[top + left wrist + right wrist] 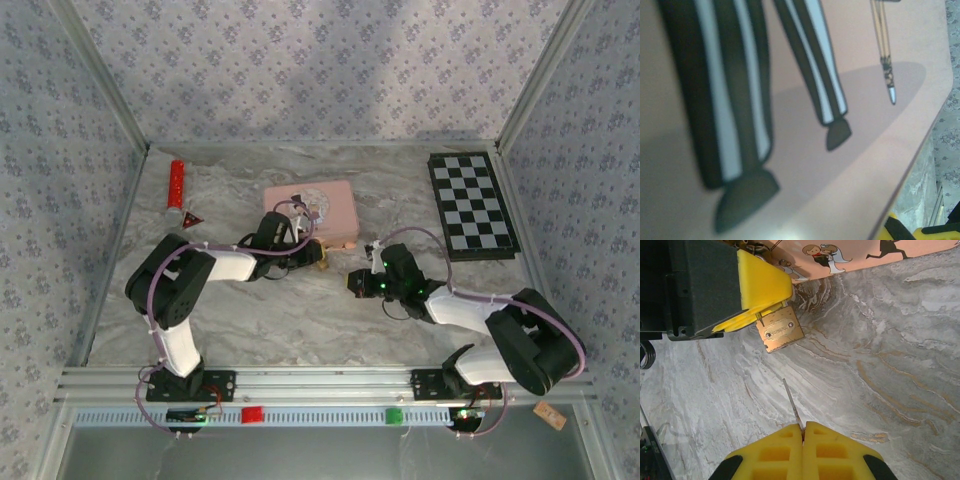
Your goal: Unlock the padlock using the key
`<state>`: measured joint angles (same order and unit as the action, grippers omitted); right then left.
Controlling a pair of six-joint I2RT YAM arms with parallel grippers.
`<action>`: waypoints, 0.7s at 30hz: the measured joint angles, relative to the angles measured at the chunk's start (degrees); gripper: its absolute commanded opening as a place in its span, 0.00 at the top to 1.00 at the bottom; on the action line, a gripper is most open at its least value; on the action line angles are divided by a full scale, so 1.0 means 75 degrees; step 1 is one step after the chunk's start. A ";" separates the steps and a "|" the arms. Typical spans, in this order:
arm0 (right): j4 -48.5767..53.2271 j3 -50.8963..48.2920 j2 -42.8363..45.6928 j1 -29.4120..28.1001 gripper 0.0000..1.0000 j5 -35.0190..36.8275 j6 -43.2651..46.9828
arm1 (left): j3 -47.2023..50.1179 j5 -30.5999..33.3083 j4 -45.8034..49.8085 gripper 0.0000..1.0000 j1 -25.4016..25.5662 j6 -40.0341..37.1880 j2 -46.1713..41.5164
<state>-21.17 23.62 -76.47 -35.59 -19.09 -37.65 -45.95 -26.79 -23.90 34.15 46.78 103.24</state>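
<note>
The right gripper (pixel 802 429) pinches the key (pixel 790 399) between closed fingers, its blade pointing toward the pink tin (pixel 865 251). The left gripper (pixel 771 309) clamps the padlock (pixel 781 331) by its top, just beside the tin's near edge.

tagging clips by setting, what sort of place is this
Likely a robot lab test cell, not a home: a marble-look table boxed in by wallpapered panels, robot arms bolted to an aluminium rail, and props like a chessboard.
</note>
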 measured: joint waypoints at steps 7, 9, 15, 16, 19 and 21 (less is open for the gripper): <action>0.0061 0.0035 0.0000 -0.0047 1.00 0.0090 0.0017 | 0.0009 0.0114 -0.0064 0.84 0.0047 0.0105 0.0009; 0.0058 0.0041 -0.0006 -0.0061 1.00 0.0090 0.0015 | 0.0067 0.0108 -0.0262 0.84 0.0055 0.0207 0.0029; -0.0166 0.0041 -0.0198 -0.0058 1.00 -0.0038 -0.0213 | 0.0137 0.0184 -0.0612 0.86 0.0119 0.0420 0.0079; -0.0216 0.0041 -0.0221 -0.0055 1.00 -0.0050 -0.0259 | 0.0140 0.0224 -0.0615 0.86 0.0119 0.0423 0.0079; -0.0356 0.0041 -0.0306 0.0041 1.00 -0.0128 -0.0344 | 0.0175 0.0289 -0.0673 0.87 0.0134 0.0428 0.0079; -0.0504 0.0041 -0.0428 0.0166 1.00 -0.0224 -0.0455 | 0.0224 0.0289 -0.0790 0.87 0.0134 0.0431 0.0079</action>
<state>-24.95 23.92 -79.68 -34.35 -20.78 -41.06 -44.27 -24.62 -29.82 35.16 50.02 103.83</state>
